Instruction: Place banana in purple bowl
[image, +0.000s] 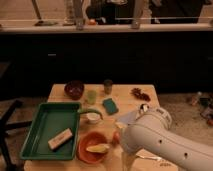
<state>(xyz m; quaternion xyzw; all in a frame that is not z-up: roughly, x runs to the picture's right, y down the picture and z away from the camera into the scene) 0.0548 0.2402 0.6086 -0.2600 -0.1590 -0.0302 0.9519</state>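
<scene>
Pincer jaws stand apart and empty, just right of the orange bowl, where the white arm (155, 137) bends down over the table's (125, 95) front right corner. One banana (97, 148) lies in the orange bowl (81, 148), well apart from the one purple bowl (71, 92) at the back. Two bowls, one green tray (47, 122), one tan block (60, 138).
</scene>
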